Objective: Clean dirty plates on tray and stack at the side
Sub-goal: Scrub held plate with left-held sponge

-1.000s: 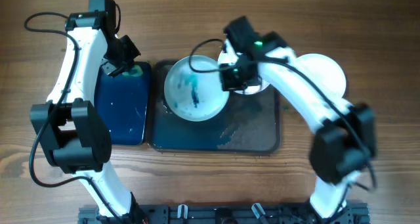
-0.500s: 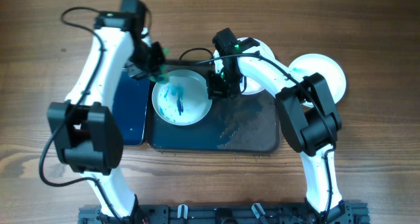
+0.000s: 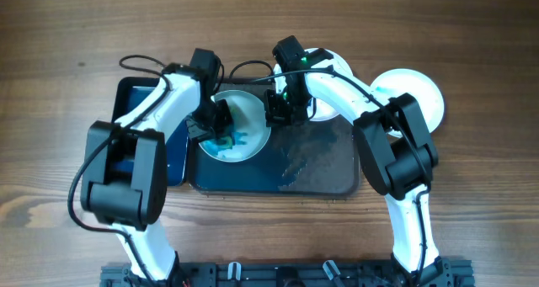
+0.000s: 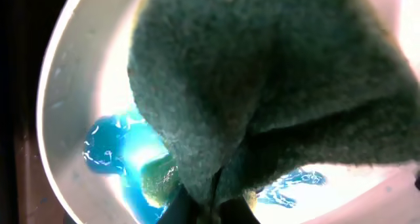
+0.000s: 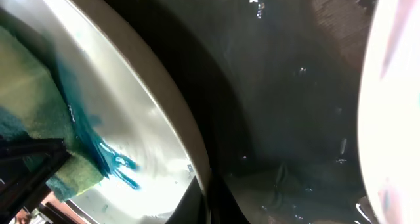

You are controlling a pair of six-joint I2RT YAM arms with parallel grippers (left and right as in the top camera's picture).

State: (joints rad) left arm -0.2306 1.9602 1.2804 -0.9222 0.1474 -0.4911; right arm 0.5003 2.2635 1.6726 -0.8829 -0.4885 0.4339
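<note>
Overhead view of a wooden desk (image 3: 67,51) with two white robot arms rising from the near edge. A large tray (image 3: 320,165), dark blue-black with a wet sheen, lies at the middle of the desk. At its left end sits a smeared plate (image 3: 253,119), small, round and white, with blue-teal liquid pooled in its centre.

The left gripper (image 3: 217,129) is pressed down over the plate's left half, its fingers clamped on a sponge (image 3: 222,140). In the left wrist view the sponge's dark green scouring face (image 4: 262,86) fills most of the frame, folded where it is held, and its yellow edge touches the bright blue smear on the plate (image 4: 72,106).

The right gripper (image 3: 282,110) is at the plate's right rim, pinching it. The right wrist view shows the dark fingertips astride the rim (image 5: 190,138), the wet tray floor (image 5: 275,106) beyond it, and the sponge (image 5: 33,106) resting in the teal streaks.

A small tray (image 3: 130,110) (narrower, dark blue) lies just beside the large tray toward the desk's left edge, mostly hidden under the left arm.

Farther back, a second plate (image 3: 320,56) sits at the tray's far edge, largely covered by the right arm. A third plate (image 3: 417,98) rests on the bare desk toward the far right corner, off the tray. It looks white, though the arm hides part of it.
</note>
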